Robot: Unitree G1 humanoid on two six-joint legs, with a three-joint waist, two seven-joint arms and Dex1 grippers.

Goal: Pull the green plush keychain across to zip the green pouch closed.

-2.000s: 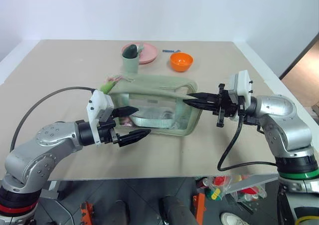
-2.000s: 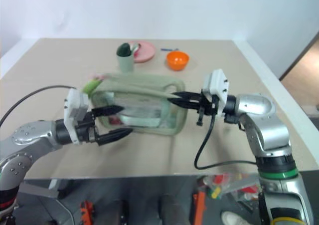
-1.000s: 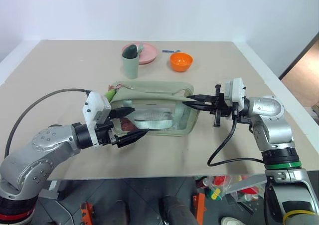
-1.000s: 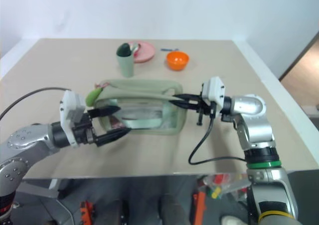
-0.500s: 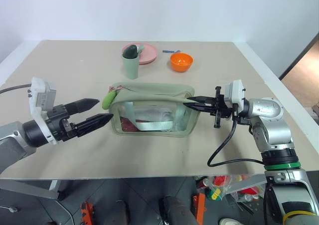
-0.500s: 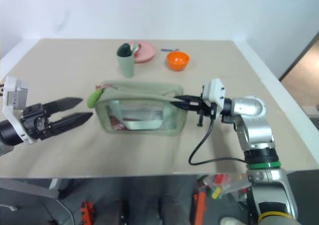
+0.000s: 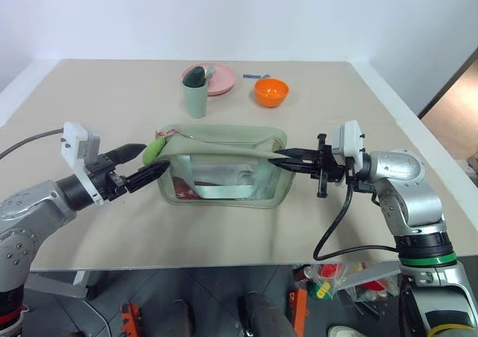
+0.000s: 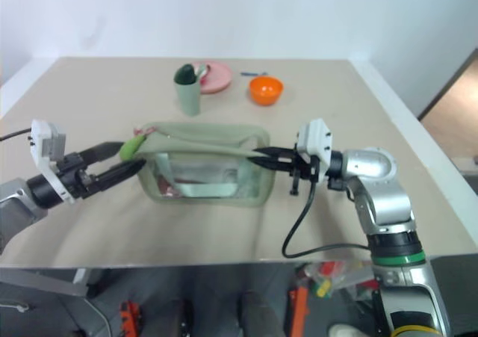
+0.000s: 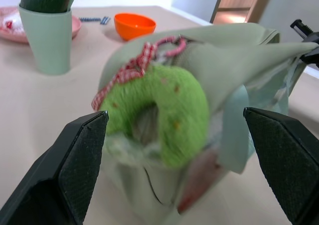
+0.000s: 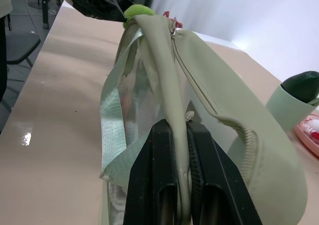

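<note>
Keychain: fuzzy lime-green plush keychain [image 9: 164, 112], ring-shaped, red checked ribbon, at the pouch's left end.
Pouch: sage-green pouch [image 7: 224, 165], clear front, mid-tabletop [image 7: 224, 232].
Left hand [image 7: 142, 167]: fingers spread, flanking the keychain.
Right hand [image 7: 287, 160]: pinching the pouch's right edge.

Both arms were clad in rounded silver-grey shells with black joints. Each end effector, left [image 7: 146, 165] and right [image 7: 287, 161], bore two tapered black fingers behind a white box-shaped wrist camera housing. A black cable looped from each wrist; a green band ringed the right arm.
</note>
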